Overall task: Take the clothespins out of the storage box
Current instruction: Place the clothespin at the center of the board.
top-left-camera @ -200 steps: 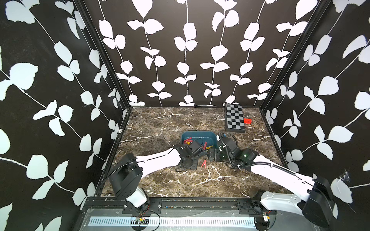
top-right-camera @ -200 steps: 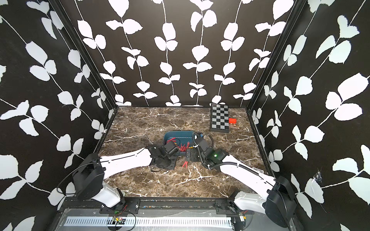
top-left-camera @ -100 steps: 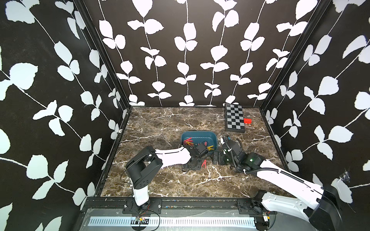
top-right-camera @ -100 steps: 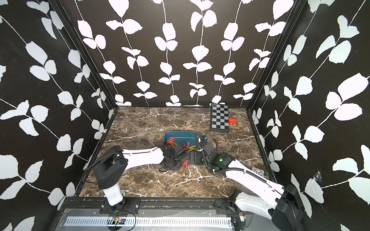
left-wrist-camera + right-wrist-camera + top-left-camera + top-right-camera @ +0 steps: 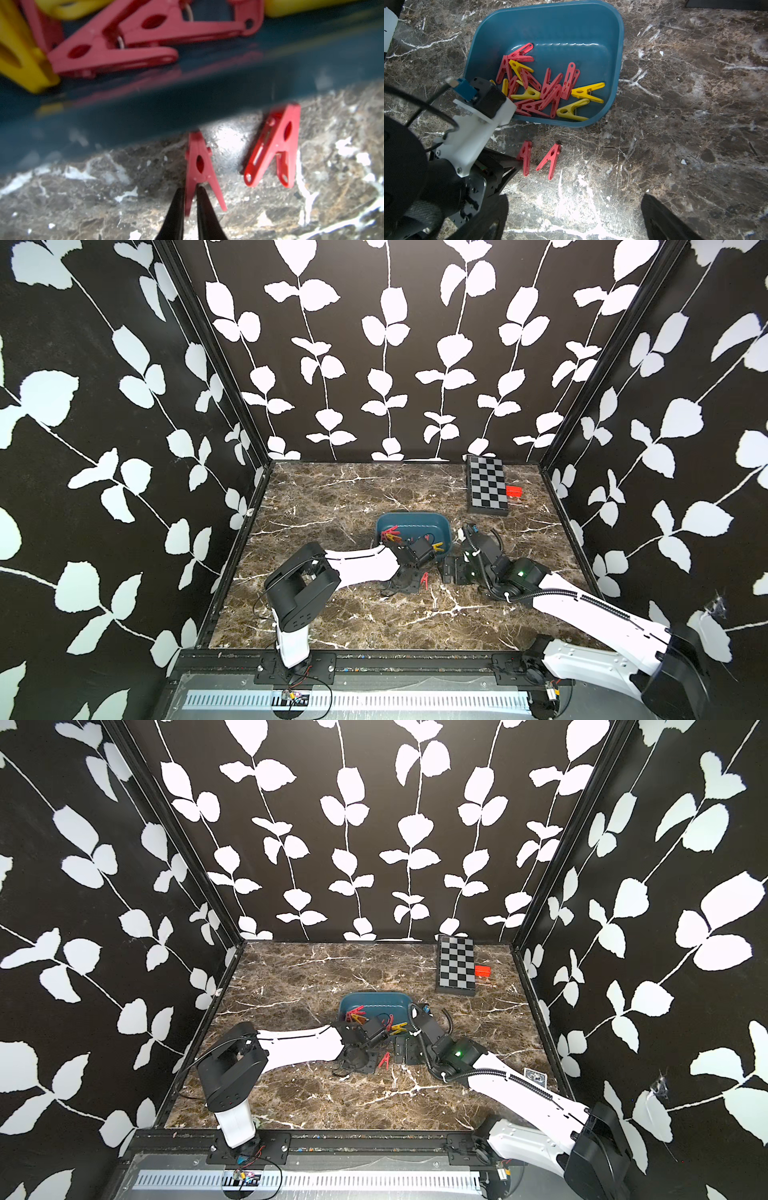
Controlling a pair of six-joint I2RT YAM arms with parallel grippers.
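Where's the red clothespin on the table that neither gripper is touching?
In the right wrist view, the free clothespin lies on the marble table on the robot's side of the storage box, beside a second red clothespin at the left gripper.

clothespins [image 5: 568,83] red, yellow | storage box [image 5: 560,27] teal | table [image 5: 695,104] brown marble

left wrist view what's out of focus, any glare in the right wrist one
Left wrist view: the clothespins in the storage box are soft, near the lens; the red clothespin at the left gripper is crisper. Right wrist view: sharp, with white glare on the marble table and a highlight streak on the box's inner wall.
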